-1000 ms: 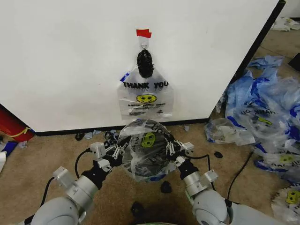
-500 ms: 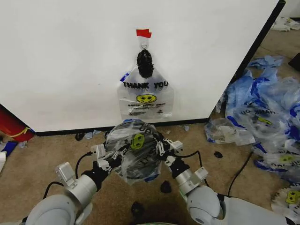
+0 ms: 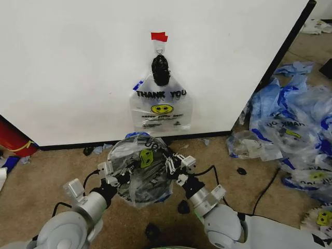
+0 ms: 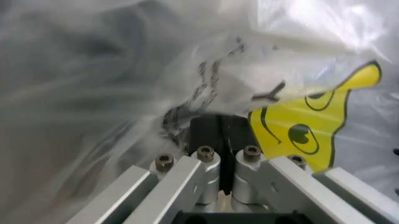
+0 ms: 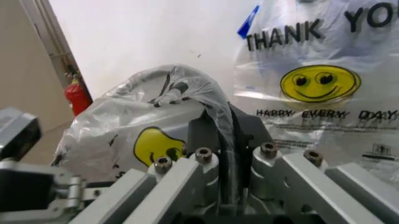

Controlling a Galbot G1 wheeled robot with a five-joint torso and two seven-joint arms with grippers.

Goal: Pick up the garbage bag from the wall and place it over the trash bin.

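A see-through garbage bag (image 3: 139,167) with a yellow smiley face hangs stretched between my two grippers, low over the brown floor in front of the wall (image 3: 78,62). My left gripper (image 3: 115,174) is shut on the bag's left side; in the left wrist view its fingers (image 4: 212,156) pinch the plastic. My right gripper (image 3: 171,165) is shut on a bunched fold (image 5: 215,105) at the bag's right side. A dark mass shows through the plastic; I cannot tell whether it is the trash bin. A second "THANK YOU" bag (image 3: 161,106) hangs from the hook (image 3: 160,50) under red tape (image 3: 159,36).
A heap of blue and clear bags (image 3: 295,119) covers the floor at the right, past the wall's black edge. A red extinguisher (image 3: 13,140) lies at the left. Small black lumps (image 3: 183,207) and a black cable (image 3: 264,192) lie on the floor near my arms.
Both grippers have carried the held bag to the left. The hanging bag and the wall have not shifted.
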